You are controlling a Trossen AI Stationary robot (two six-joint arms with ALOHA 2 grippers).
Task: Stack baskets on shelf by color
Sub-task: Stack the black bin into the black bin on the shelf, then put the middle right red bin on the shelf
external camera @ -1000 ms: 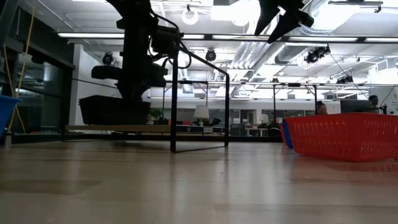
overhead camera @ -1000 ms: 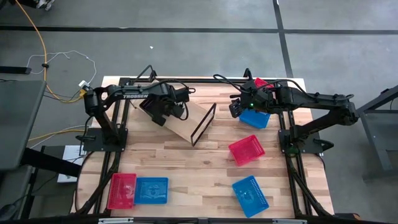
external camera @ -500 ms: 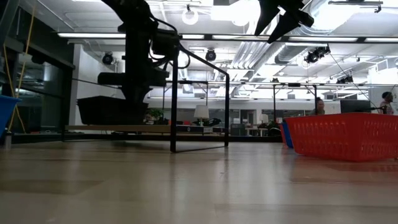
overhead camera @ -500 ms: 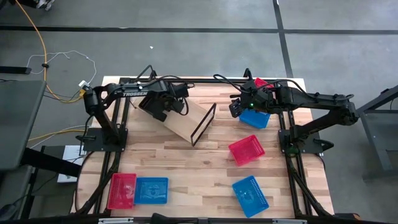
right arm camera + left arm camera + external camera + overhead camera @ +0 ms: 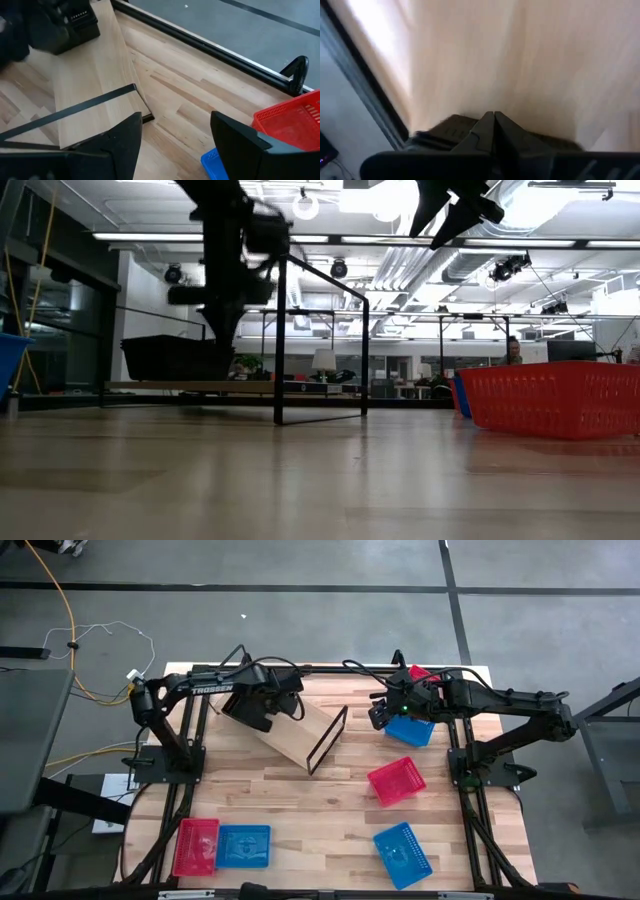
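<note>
The light-wood shelf (image 5: pixel 300 735) lies slantwise at the table's far middle, its black frame (image 5: pixel 328 738) at the near-right end. A black basket (image 5: pixel 170 358) sits on the shelf's far-left end. My left gripper (image 5: pixel 494 122) is shut, with its tips at that basket's rim (image 5: pixel 222 338). My right gripper (image 5: pixel 172 135) is open and empty. It hangs in the air (image 5: pixel 450 210) over the table's far right (image 5: pixel 380 712), beside a blue basket (image 5: pixel 412 730) and a red basket (image 5: pixel 420 673). My left gripper points down at the black basket's rim (image 5: pixel 447 131) with shut fingers. I cannot tell whether the tips touch it; the gripper's own body hides the place from above.
A red basket (image 5: pixel 397 781) and a blue basket (image 5: pixel 402 855) lie on the table's near right. A red basket (image 5: pixel 196 845) and a blue basket (image 5: pixel 243 846) lie side by side at the near left. Bare wood lies between them.
My left gripper has moved toward the table's far edge and risen a little over the shelf's far-left end. The black basket has shifted slightly along the shelf toward that end.
</note>
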